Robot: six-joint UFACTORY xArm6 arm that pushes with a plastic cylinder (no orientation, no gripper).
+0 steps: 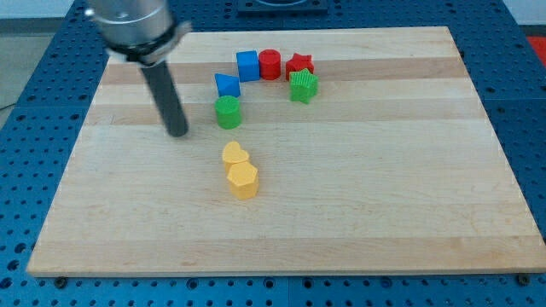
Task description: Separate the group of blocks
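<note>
My tip [177, 133] rests on the board, to the left of the green cylinder [228, 112]. The blocks form an arc near the view's top centre: a blue triangular block [227, 84], a blue cube [247, 66], a red cylinder [270, 64], a red star [299, 65] and a green star [303, 86]. Below them a yellow heart-shaped block [234, 154] touches a yellow hexagonal block [243, 180]. My tip touches no block.
The wooden board [384, 188] lies on a blue perforated table [26, 170]. The arm's metal body [132, 26] hangs over the board's top left corner.
</note>
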